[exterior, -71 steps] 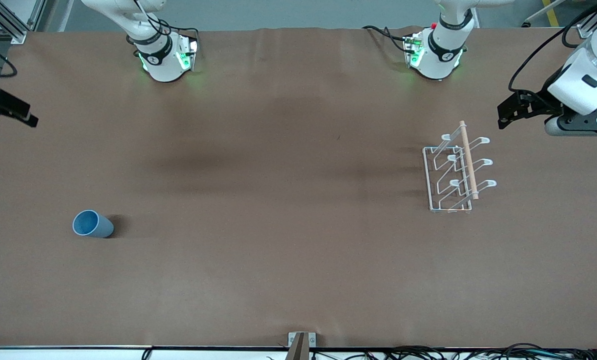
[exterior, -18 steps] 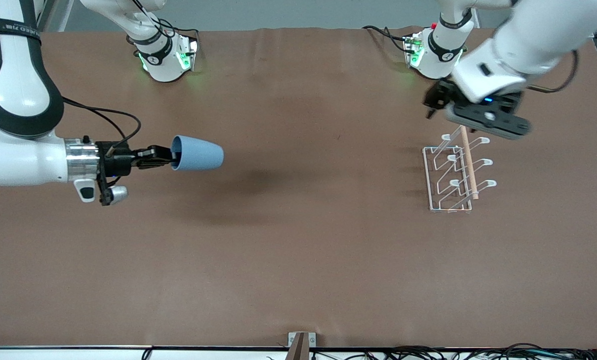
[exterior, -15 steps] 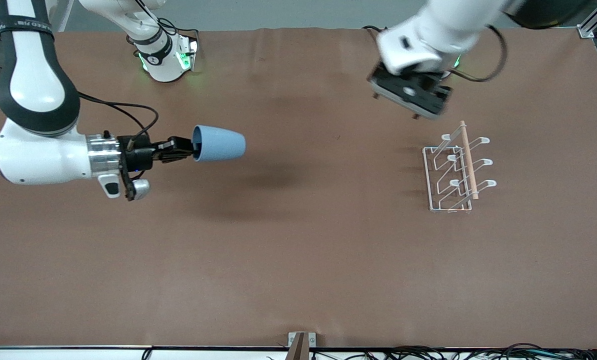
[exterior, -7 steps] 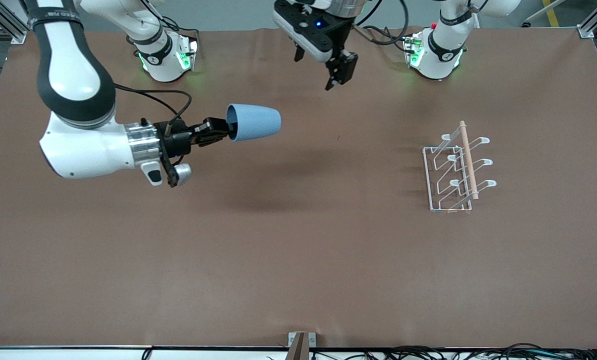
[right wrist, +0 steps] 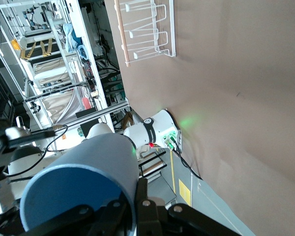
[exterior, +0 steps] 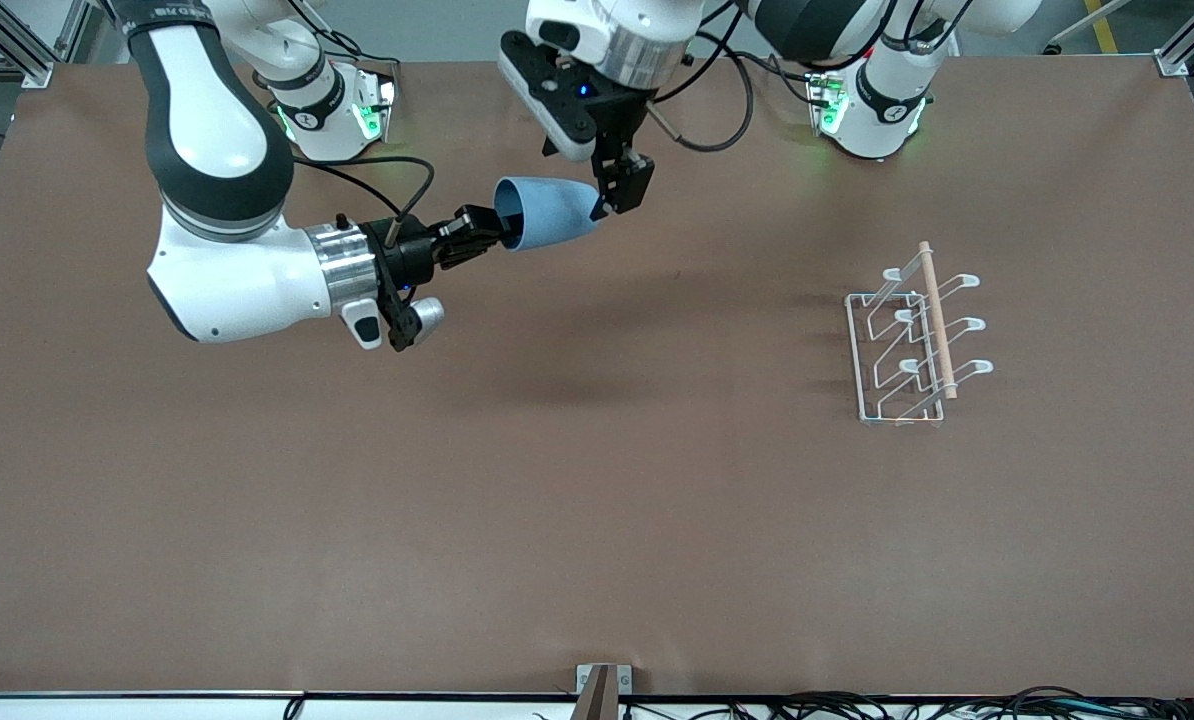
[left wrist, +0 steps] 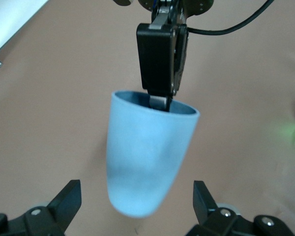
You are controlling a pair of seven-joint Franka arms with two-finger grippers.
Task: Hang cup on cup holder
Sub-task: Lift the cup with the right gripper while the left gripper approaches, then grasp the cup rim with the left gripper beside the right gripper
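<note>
Right now I see the right gripper (exterior: 485,230) pinching the blue cup's (exterior: 547,212) rim at upper centre of the front view, its long axis aimed base-first between the left gripper's (exterior: 624,188) wide-open fingers.

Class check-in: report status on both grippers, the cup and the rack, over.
Right gripper shut on the cup's rim, above the table. Left gripper open at the cup's base. Cup holder empty, nothing in the way.
</note>
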